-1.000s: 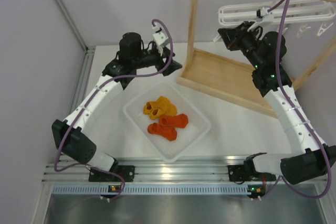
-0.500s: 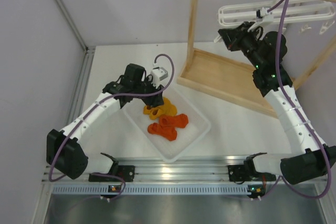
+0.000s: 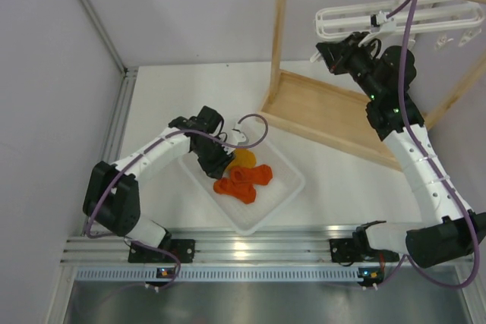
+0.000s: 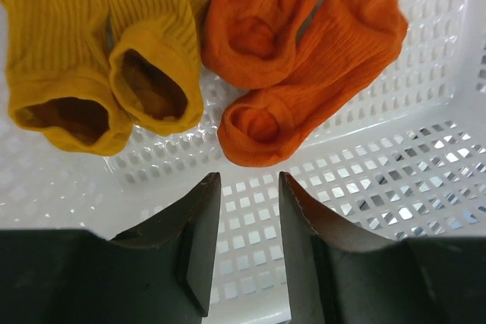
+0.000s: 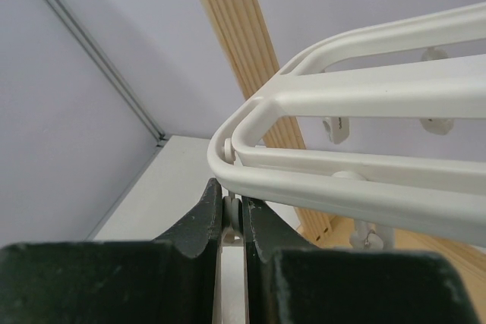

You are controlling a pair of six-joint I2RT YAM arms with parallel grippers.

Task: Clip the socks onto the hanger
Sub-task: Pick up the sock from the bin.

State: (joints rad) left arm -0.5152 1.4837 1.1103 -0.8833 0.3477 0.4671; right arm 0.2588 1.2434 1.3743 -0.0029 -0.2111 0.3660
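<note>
The left gripper [image 4: 249, 180] hangs low inside the white tray [image 4: 395, 187]. Its jaws stand partly open with a narrow gap, and nothing is between them. Just past its tips lies the open cuff of a red-orange sock [image 4: 262, 130]. The other red-orange sock [image 4: 258, 28] touches it, a bit deeper in the tray. Two yellow-orange socks [image 4: 68, 51] lie side by side next to them in the same tray.

The socks look soft, light and floppy. They will bend and droop when lifted. The ribbed cloth should not slip much, and it will not break. I think the best place to pinch is the thick cuff of the nearest sock. Care is needed, as its twin may come up too.

The right gripper [image 5: 230, 204] is closed tight on a small white clip [image 5: 228, 225] at one corner of the hanger [image 5: 364, 96]. The hanger hangs from the wooden rack [image 3: 279, 43], high up and well apart from the tray.

The left wrist view shows the cuffs, the ribs and the holes in the tray floor. In the top view the arm hides most of the yellow-orange socks. But only the top view shows the tray and the hanger together. The pinch on the clip is clear only in the right wrist view.
</note>
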